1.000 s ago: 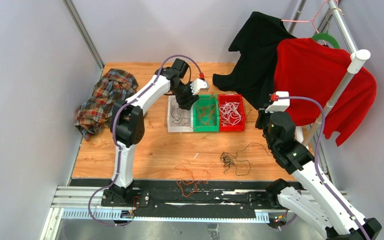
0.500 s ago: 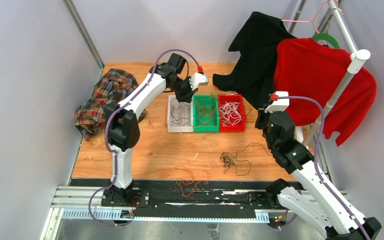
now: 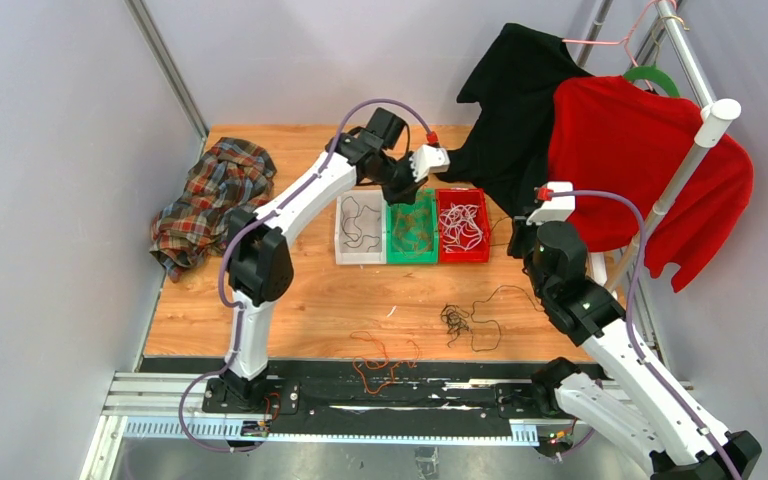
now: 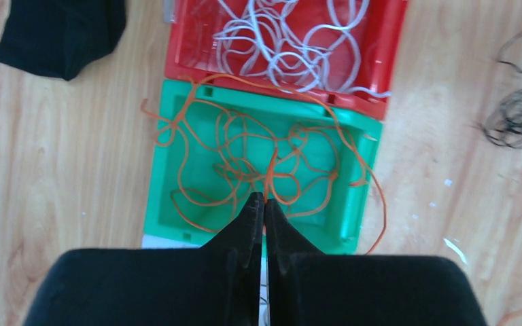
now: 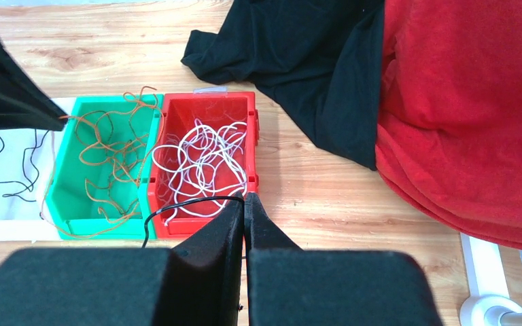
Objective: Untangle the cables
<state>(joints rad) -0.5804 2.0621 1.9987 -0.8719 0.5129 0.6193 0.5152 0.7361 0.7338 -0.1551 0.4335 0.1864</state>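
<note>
My left gripper [image 4: 265,198] hangs over the green bin [image 4: 153,204], shut on one strand of the orange cables [image 4: 245,149] that rises to its tips. In the top view, this left gripper [image 3: 407,198] is above the same green bin [image 3: 412,257]. White cables [image 4: 292,41] fill the red bin [image 4: 177,61]. Thin black cables [image 3: 355,225] lie in the white bin [image 3: 340,240]. My right gripper [image 5: 245,197] is shut on a black cable [image 5: 177,202] that arcs left from its tips. A black tangle [image 3: 457,322] and a loose orange cable [image 3: 380,358] lie on the table near the front.
A plaid cloth [image 3: 210,195] lies at the table's left edge. A black garment [image 3: 510,100] and a red garment [image 3: 640,150] hang from a rack [image 3: 705,135] at the right, the black one draping onto the table behind the red bin.
The left gripper has shut at the edge between the white and green bins, risen, and moved right over the green bin. The right arm has hardly moved.
</note>
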